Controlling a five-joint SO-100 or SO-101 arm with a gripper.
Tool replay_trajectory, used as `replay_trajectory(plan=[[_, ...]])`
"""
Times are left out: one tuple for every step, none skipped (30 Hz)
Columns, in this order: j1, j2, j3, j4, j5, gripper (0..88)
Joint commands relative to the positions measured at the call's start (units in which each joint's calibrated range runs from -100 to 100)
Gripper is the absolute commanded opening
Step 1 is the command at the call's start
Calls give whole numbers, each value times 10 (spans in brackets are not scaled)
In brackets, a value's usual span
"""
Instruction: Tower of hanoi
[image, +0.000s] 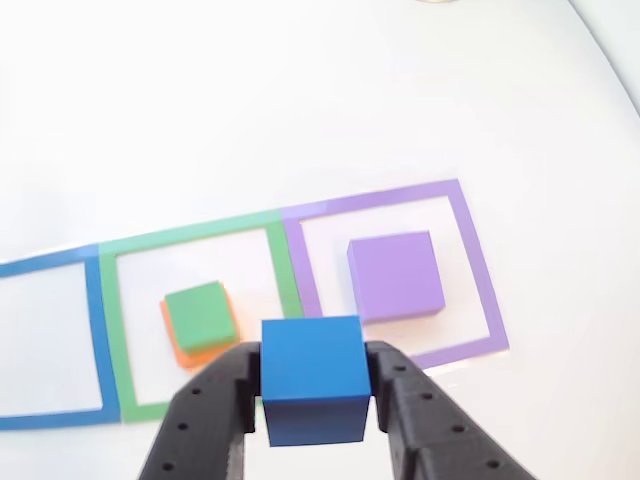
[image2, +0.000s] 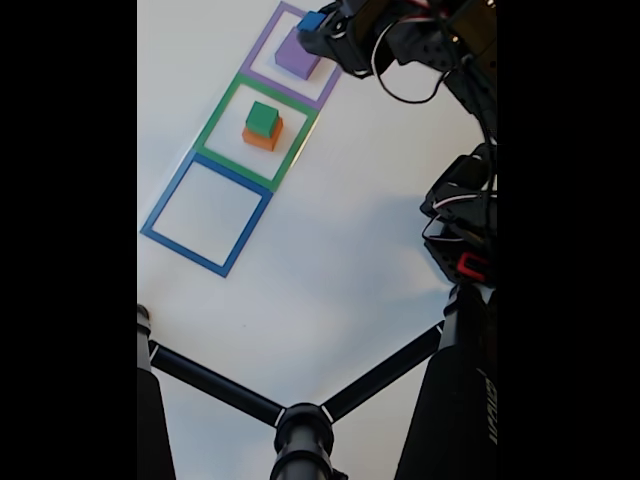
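The gripper (image: 312, 395) sits at the bottom centre of the other view with its two black jaws clamped on the side faces of the blue cube (image: 312, 378), which is held off the table. In the fixed view the same blue cube (image2: 313, 20) shows at the top of the frame, near the upper edge of the purple outline (image2: 262, 42). The purple block (image: 396, 276) rests alone inside that outline, right of centre in the other view, and the green block (image: 200, 315) sits on the orange block (image: 187, 351) inside the green outline (image: 190, 238) at lower left; the blue outline (image: 92, 300) at the far left holds nothing. The step in hand looks like carrying the cube to its next square, though which one cannot be read from here. To do it well, keep the cube level and high enough to clear both stacks while crossing, centre it over the target, square its edges to the block or outline beneath, lower until it bears, and only then part the jaws. The cube's height above the purple block is hard to judge from the fixed view, so descend slowly.
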Motion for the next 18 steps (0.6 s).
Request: replay_trajectory(plan=[[-49,-19,-149,138,0,19],[-57,-19,-164,154,0,18],[-66,-19,-180,169,0,18],[-75,-19,-192,180,0,18],[-85,-19,-205,192,0,18],[-92,-19,-214,201,0,18],[-103,-19,-223,208,0,18],[-111,-19,-231,216,0,18],[-118,-19,-239,222,0,18],[-128,-19,-247,229,0,17],[-136,-19,-254,234,0,17],[-144,-19,-262,240,0,17],[-152,-19,-267,243,0,17],[-159,-19,-271,247,0,16],[-166,-19,-272,248,0,16],[-175,-19,-272,248,0,16],[-181,-19,-271,248,0,16],[-187,-19,-263,245,0,16]])
